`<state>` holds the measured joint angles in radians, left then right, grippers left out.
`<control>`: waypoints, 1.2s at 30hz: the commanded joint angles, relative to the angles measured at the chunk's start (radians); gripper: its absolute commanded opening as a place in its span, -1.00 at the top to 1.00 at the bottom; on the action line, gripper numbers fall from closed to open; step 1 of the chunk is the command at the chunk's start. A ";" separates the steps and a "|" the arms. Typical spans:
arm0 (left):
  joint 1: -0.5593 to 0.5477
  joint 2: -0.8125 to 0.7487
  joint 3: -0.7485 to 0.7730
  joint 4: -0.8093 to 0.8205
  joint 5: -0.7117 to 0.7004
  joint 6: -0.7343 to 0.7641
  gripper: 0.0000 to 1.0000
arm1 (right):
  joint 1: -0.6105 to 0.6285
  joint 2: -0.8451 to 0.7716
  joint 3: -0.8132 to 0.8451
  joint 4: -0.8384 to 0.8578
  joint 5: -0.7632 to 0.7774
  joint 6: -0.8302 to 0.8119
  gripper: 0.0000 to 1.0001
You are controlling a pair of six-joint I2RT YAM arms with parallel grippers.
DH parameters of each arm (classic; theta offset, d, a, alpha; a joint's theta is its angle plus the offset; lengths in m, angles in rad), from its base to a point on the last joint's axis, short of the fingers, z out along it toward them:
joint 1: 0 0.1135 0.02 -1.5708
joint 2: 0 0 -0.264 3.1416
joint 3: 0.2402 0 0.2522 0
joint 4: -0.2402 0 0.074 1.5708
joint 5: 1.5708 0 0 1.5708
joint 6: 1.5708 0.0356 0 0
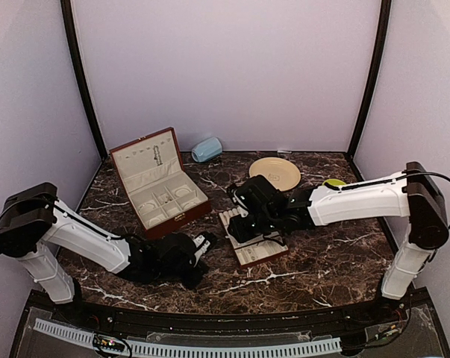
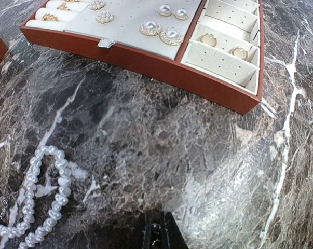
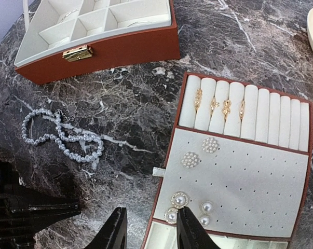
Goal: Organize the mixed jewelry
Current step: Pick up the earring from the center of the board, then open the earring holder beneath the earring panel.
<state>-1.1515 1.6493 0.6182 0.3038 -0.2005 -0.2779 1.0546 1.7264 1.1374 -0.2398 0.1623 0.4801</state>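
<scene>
1. Pearl strand (image 2: 62, 181) lies coiled on the desk (image 2: 172, 155), just beyond the left end effector (image 2: 156, 223), whose fingers are pinched narrow.
2. Right end effector (image 3: 151, 215) hangs open over the left edge of the slotted tray (image 3: 249, 181), by its pearl earrings (image 3: 179, 199).
3. Rings (image 3: 213, 106) sit between the tray's rolls; the box (image 3: 120, 49) stands open beyond.

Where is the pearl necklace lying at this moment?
In the right wrist view the pearl necklace lies bunched on the marble table, between the red-brown box and the left edge of the slotted tray, inside neither.
</scene>
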 commanded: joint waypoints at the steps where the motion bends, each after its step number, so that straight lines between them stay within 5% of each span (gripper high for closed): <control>1: -0.004 -0.072 -0.002 -0.059 -0.024 -0.040 0.88 | -0.004 0.042 0.075 -0.058 0.051 -0.028 0.31; 21: 0.165 -0.246 -0.079 -0.025 0.055 -0.116 0.90 | 0.071 0.257 0.281 -0.195 0.186 -0.158 0.31; 36: 0.181 -0.283 -0.108 -0.009 0.055 -0.126 0.90 | 0.095 0.354 0.344 -0.217 0.324 -0.194 0.67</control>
<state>-0.9779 1.3956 0.5262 0.2832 -0.1463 -0.3965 1.1385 2.0563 1.4475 -0.4557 0.4355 0.2974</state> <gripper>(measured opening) 0.076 0.202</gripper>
